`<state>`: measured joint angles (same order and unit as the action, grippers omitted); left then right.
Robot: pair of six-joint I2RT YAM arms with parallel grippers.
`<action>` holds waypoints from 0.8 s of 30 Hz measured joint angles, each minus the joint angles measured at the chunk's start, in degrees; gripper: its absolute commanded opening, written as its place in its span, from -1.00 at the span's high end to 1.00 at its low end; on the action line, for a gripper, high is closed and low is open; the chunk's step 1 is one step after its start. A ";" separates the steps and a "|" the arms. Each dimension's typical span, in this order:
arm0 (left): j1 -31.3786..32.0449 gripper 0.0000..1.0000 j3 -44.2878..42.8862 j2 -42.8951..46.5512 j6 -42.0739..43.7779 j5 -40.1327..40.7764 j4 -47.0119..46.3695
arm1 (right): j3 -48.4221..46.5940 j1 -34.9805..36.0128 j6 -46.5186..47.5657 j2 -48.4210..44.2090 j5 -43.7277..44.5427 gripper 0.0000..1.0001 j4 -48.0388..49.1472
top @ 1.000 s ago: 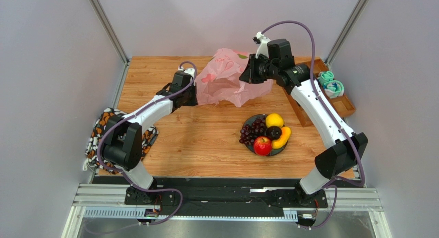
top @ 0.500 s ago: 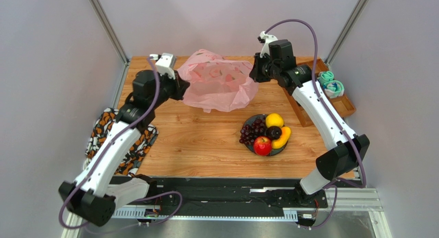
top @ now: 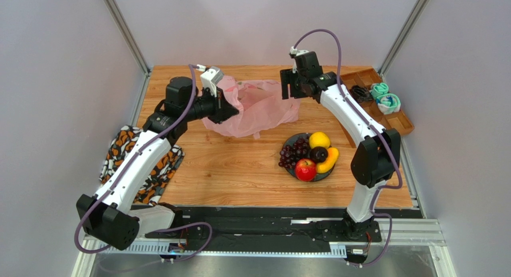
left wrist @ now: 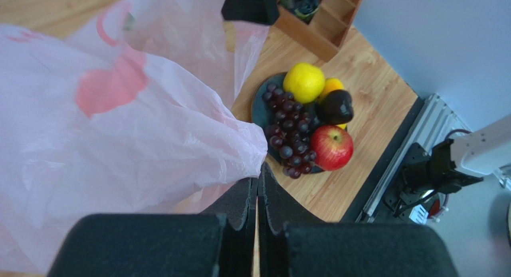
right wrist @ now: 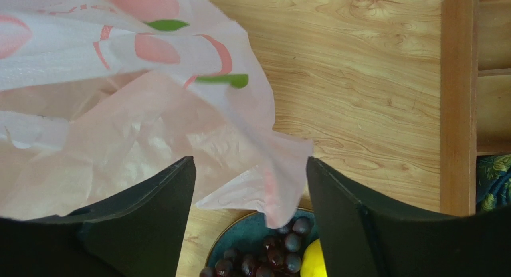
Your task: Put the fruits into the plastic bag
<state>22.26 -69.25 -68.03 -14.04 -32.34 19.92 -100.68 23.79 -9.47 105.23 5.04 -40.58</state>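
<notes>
The left tool (left wrist: 258, 192) is clamped on the plastic bag (left wrist: 120, 127). The right tool (right wrist: 249, 163) stands wide apart around the bag's edge. There is one apple (left wrist: 331, 147), one citrus (left wrist: 304, 82), one banana (top: 329, 161), one plum (left wrist: 336, 106) and one grape bunch (left wrist: 288, 136).

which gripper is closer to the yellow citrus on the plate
Right. The right gripper hangs at the right edge of the plastic bag, just beyond the yellow citrus. The left gripper pinches the bag's left side, much farther away.
</notes>
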 measured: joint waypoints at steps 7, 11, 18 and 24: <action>-0.17 1.00 0.83 -1.07 -0.63 4.57 3.91 | 6.05 0.00 0.31 -8.76 -3.74 -0.57 1.57; -0.22 1.00 0.85 -1.03 -1.29 5.90 4.90 | 13.11 0.57 -0.33 -19.30 -6.49 -0.56 4.59; -0.26 1.00 0.87 0.02 -1.70 7.98 6.21 | 24.28 4.04 -3.58 -31.85 -4.17 -0.53 3.43; -0.26 1.00 0.87 1.33 -1.68 10.05 7.56 | 31.80 4.09 -7.80 -36.30 1.51 -0.55 -8.41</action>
<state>22.00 -68.38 -66.70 -15.73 -22.28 27.49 -68.88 27.88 -17.28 68.93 6.55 -48.99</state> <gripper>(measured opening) 0.007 0.764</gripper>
